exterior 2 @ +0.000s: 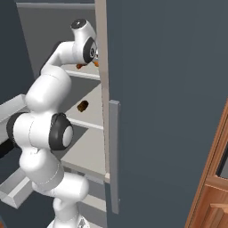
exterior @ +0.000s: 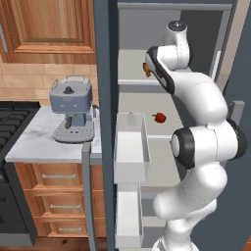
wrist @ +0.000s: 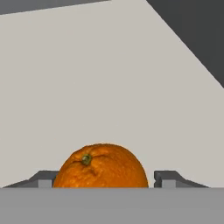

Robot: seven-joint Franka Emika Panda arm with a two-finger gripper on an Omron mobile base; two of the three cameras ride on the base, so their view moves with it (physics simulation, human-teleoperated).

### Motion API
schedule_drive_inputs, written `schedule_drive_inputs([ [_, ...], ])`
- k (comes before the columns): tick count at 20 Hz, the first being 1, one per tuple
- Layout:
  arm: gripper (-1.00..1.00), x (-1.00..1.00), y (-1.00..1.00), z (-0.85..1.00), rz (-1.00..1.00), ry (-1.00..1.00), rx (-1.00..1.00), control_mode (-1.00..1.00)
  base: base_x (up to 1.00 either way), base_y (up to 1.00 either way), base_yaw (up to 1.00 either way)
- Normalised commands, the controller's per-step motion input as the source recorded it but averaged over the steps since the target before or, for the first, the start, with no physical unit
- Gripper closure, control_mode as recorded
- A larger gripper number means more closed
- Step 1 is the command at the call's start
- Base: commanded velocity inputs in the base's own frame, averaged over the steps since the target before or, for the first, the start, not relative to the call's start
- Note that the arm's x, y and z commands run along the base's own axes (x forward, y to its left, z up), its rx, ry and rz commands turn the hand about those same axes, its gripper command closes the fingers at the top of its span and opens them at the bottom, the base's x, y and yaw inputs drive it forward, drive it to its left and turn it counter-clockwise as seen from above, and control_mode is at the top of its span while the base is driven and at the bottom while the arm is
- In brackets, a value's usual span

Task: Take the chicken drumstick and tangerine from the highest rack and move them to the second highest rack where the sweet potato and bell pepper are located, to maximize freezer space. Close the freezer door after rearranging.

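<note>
I am keeping the jaws spread wide, one tip on each side of the tangerine [wrist: 101,167], so the round fruit is sitting right in the gap between them. The tips are not squeezing it; there is a little space showing only on the right side. I am lining up like this so that when I close, the fruit is getting pinched across its middle and is not rolling away.

The tangerine is resting on the highest rack [exterior: 132,66] of the freezer, stem end turned toward my hand camera, with the pale shelf surface [wrist: 109,74] behind it. In the left base view I am seeing the chicken drumstick as an orange bit peeking out beside the arm's dark elbow, up on that top shelf.

One shelf down, on the second highest rack [exterior: 142,105], the red bell pepper [exterior: 159,117] is waiting, and in the right base view a brown lump, which I think is the sweet potato [exterior 2: 82,106], is lying there too. That is where this fruit is going.

The freezer door [exterior 2: 169,111] is standing open beside my arm, so closing it is coming last.
</note>
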Motion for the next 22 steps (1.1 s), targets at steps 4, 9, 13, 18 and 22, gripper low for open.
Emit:
schedule_drive_inputs([
  [4, 1.00, -0.10, 0.00, -0.27, 0.00, -0.04, -0.02, -1.00, 0.00, 0.00, 0.00],
  [9, 1.00, -0.73, 0.02, -0.25, 0.00, -0.11, 0.00, -1.00, 0.00, 0.00, 0.00],
  [13, 1.00, -1.00, 0.00, -0.35, 0.00, -0.23, 0.00, -1.00, 0.00, 0.00, 0.00],
  [18, 1.00, -1.00, 0.01, -0.47, 0.01, -0.16, 0.00, -1.00, 0.00, 0.00, 0.00],
  [22, 1.00, -0.94, 0.01, -0.46, 0.00, 0.00, 0.03, -1.00, 0.00, 0.00, 0.00],
])
